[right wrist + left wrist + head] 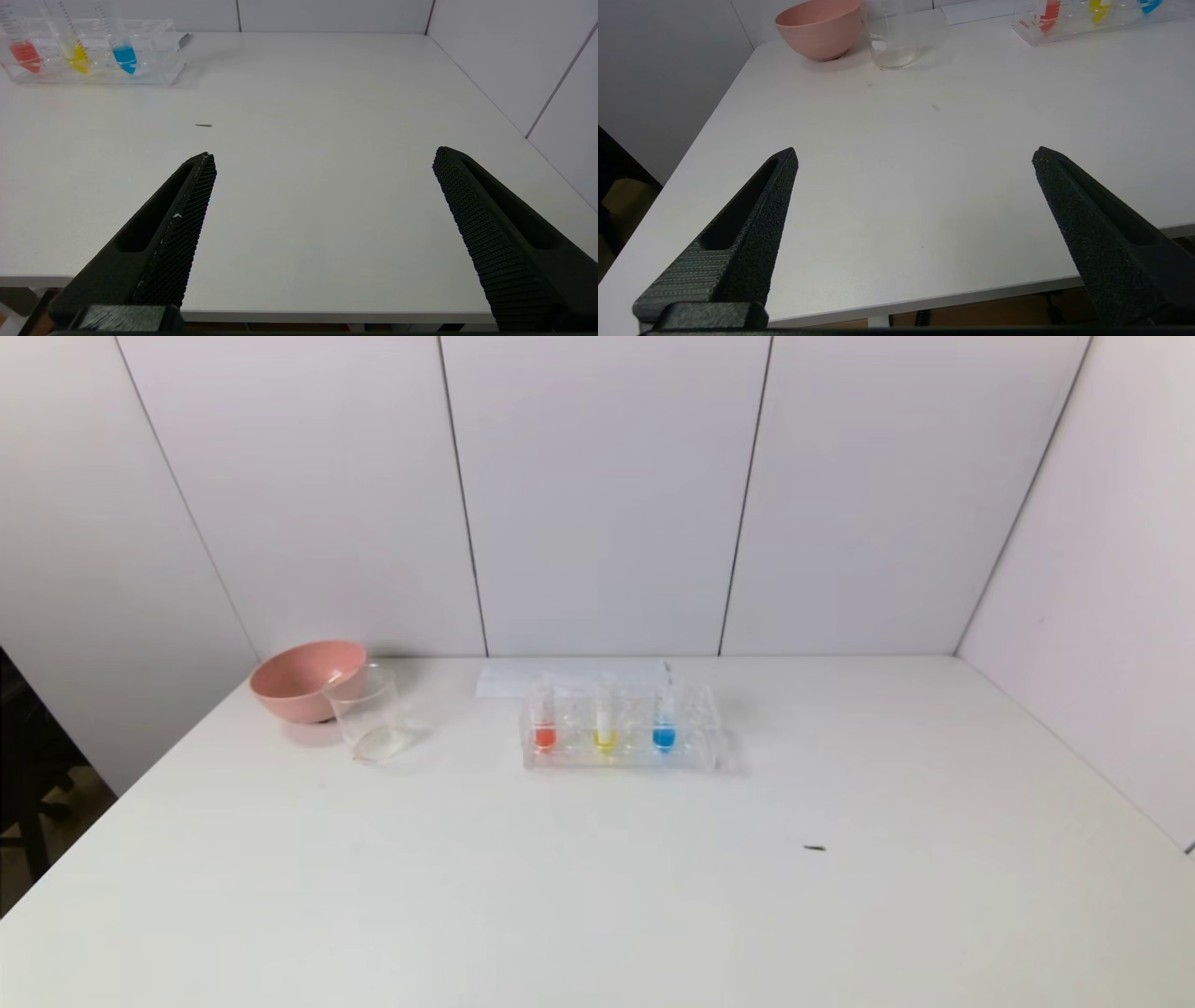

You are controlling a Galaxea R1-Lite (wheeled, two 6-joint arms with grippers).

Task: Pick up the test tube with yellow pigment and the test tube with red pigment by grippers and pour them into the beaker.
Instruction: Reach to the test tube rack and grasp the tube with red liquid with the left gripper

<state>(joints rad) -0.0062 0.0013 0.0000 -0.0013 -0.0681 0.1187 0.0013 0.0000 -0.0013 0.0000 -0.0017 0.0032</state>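
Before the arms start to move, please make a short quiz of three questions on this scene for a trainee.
1. True or false: the red tube stands in the rack nearest the beaker.
2. Which tube is in the middle: A blue, B yellow?
3. What stands right behind the beaker?

Key: 1 true. 2 B. 3 the pink bowl. The left gripper and right gripper both hang open, above the near table edge.

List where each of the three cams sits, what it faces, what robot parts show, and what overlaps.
Head: high, looking down on the table; rack, beaker, pink bowl; no arm shows.
Left wrist: at the near table edge, facing bowl and beaker; left gripper open.
Right wrist: at the near edge, facing the rack; right gripper open.
Shared: all three show the red tube, yellow tube and blue tube.
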